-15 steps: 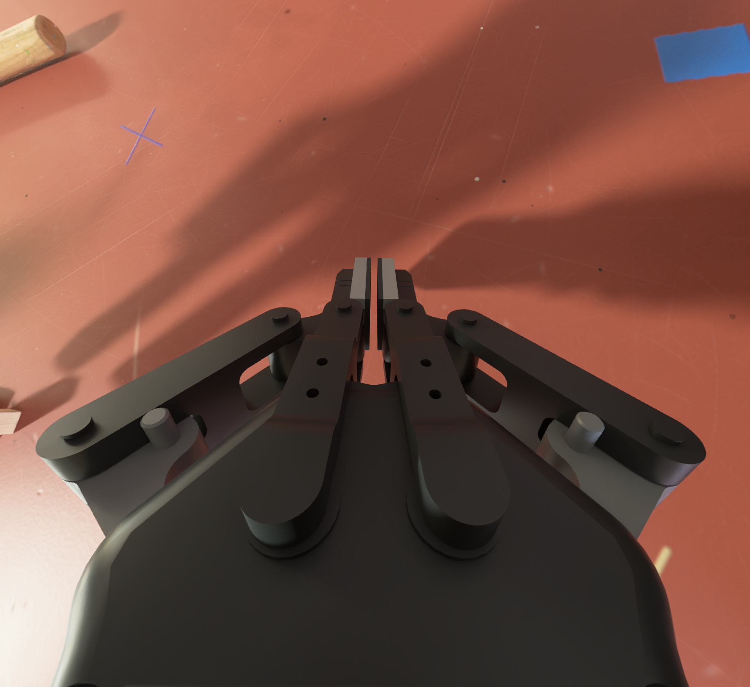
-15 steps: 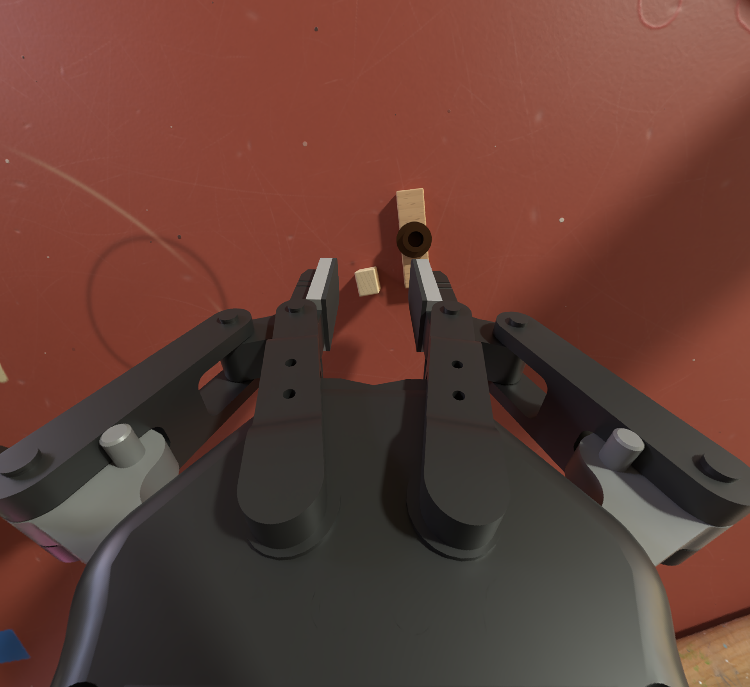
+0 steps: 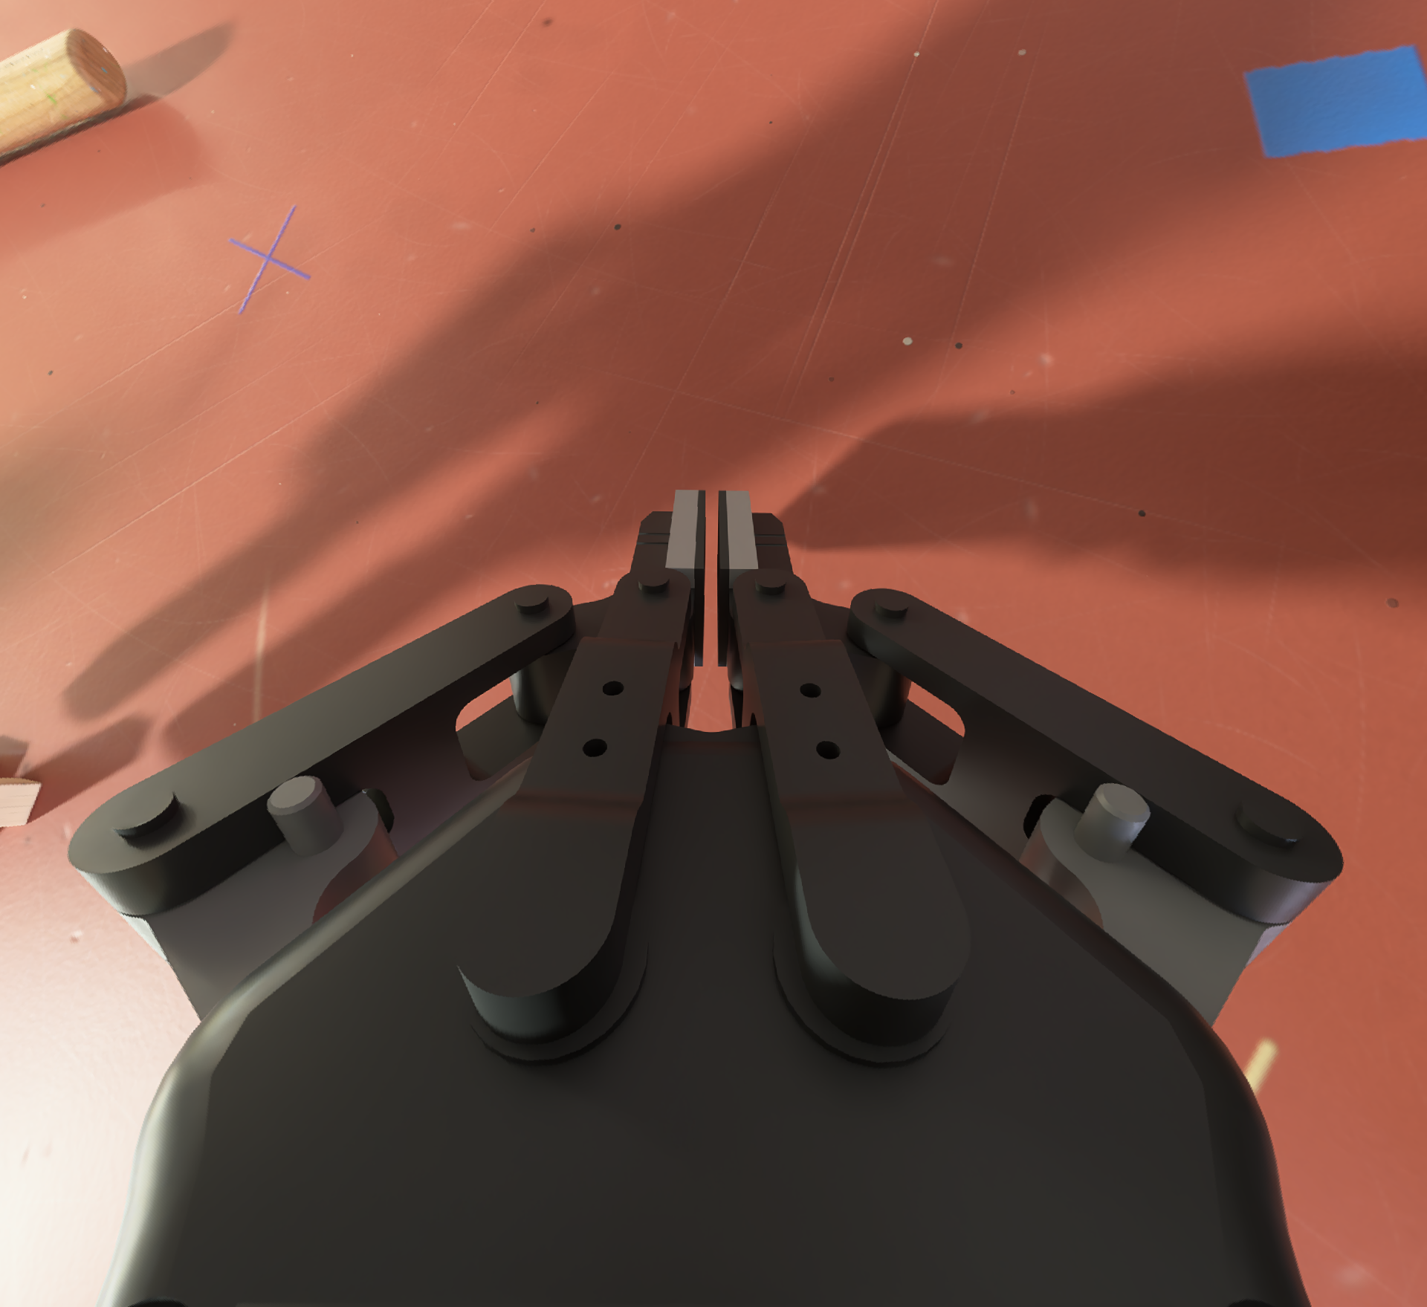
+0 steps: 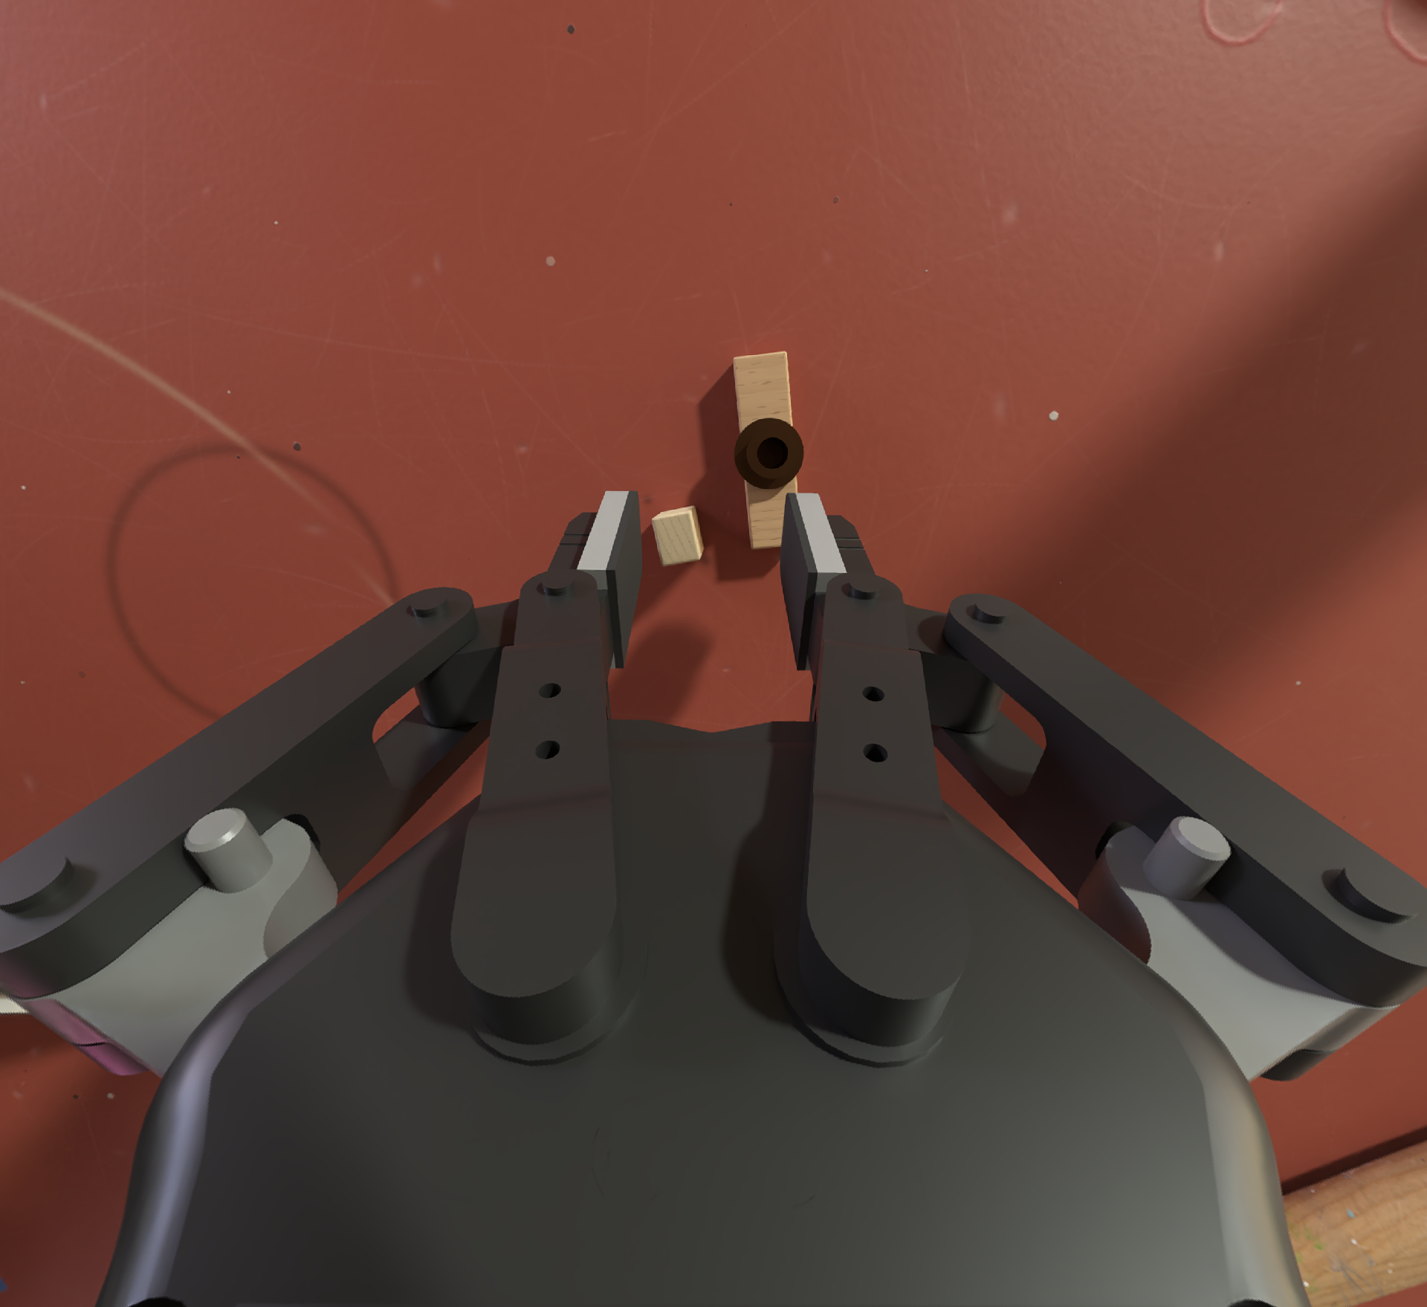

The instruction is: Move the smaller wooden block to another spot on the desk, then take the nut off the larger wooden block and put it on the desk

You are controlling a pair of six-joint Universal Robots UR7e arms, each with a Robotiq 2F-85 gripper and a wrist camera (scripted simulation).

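In the right wrist view a small pale wooden block (image 4: 677, 536) lies on the red desk just left of a long wooden block (image 4: 763, 393). A dark brown nut (image 4: 768, 453) sits on the long block's middle. My right gripper (image 4: 710, 529) is open and empty, high above them; the small block shows between its fingertips and the right fingertip overlaps the long block's near end. My left gripper (image 3: 712, 527) is shut and empty over bare desk. A wooden block's corner (image 3: 17, 800) shows at the left edge of the left wrist view.
A wooden dowel (image 3: 54, 89) lies at the upper left of the left wrist view, with a blue pen cross (image 3: 269, 259) and a blue tape patch (image 3: 1340, 103) on the desk. A drawn circle (image 4: 247, 575) marks the desk left of the right gripper. The desk's wooden edge (image 4: 1359, 1224) is at lower right.
The blocks and nut have shifted slightly in the right wrist view as the right gripper moved a little. The left gripper has not moved.
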